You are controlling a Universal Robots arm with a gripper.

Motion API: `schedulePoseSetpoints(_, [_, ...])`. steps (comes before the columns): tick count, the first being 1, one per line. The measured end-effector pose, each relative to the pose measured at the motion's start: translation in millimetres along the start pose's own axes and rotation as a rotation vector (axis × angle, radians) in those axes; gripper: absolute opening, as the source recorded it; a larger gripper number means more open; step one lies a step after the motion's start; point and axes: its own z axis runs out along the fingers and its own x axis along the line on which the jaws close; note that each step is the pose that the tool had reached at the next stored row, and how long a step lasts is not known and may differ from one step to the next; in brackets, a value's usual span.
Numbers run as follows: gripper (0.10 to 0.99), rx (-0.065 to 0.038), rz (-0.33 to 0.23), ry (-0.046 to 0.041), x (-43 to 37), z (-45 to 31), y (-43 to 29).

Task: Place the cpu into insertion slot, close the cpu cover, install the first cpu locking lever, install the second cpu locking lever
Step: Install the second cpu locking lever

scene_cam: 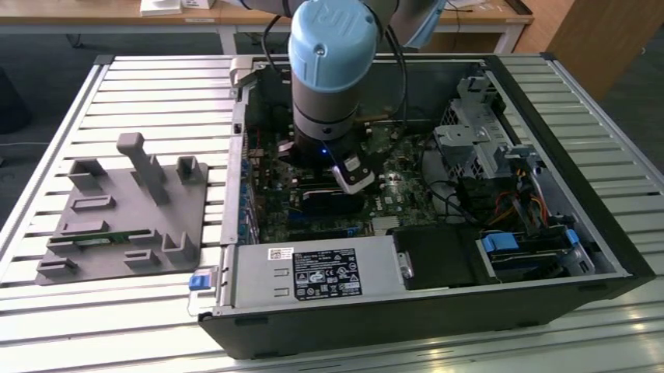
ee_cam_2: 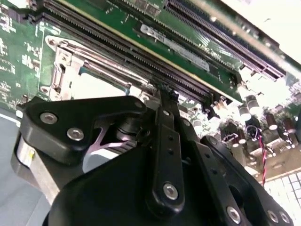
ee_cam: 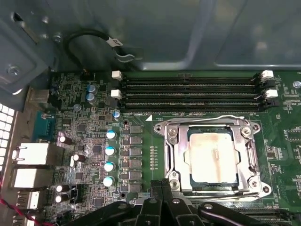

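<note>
Clearly 1 cpu [ee_cam: 212, 157] seated under 1 cpu cover [ee_cam: 249, 155]; 4 long slots [ee_cam: 190, 94] beside; tool [ee_cam: 161, 184] clenched, grasping nothing.

The exterior view looks down from above at the open computer case [scene_cam: 436, 194]; both wrist views sit close over its motherboard [ee_cam: 94, 141].

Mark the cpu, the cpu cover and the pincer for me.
cpu [ee_cam: 212, 157]: first wrist view, middle of its pale metal top.
cpu cover [ee_cam: 250, 157]: first wrist view, one side bar of the silvery frame.
pincer [ee_cam: 162, 188]: first wrist view, between the black fingertips beside the socket.
</note>
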Motion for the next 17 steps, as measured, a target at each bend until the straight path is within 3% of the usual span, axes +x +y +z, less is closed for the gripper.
schedulePoseSetpoints(17, [0.106,0.001,0.0,0.0002,0.2,-31.6,10.4])
